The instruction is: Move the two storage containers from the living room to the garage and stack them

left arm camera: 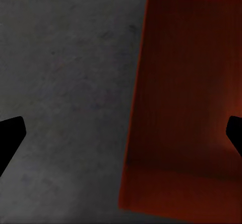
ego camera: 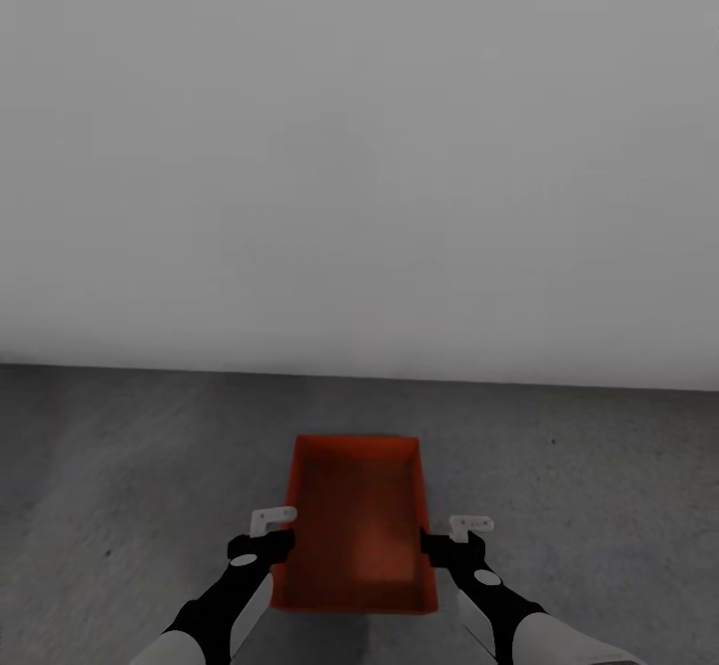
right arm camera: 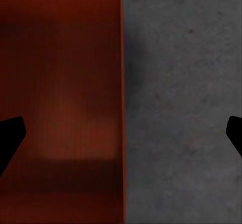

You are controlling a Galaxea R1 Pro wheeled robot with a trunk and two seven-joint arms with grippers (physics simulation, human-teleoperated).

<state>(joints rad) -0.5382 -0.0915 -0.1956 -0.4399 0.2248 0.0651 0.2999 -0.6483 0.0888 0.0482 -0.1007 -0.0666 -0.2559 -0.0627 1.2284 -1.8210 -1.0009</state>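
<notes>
White-grey wall (ego camera: 359, 146) fills the back; dark concrete floor (ego camera: 120, 465) carries one red-orange storage container (ego camera: 355, 525), empty, near the wall's foot; left gripper (ego camera: 272, 535) and right gripper (ego camera: 457, 537) both spread open, each straddling a long side wall.

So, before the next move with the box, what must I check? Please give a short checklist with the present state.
1. Box is over the grey concrete floor: ok.
2. Left gripper is at the box's left wall, fingers spread either side of it: ok.
3. Right gripper is at the right wall, fingers spread either side of it: ok.
4. Box rests fully on the floor: cannot tell.
5. Box is empty inside: ok.
6. Room ahead to the white wall: ok.
</notes>
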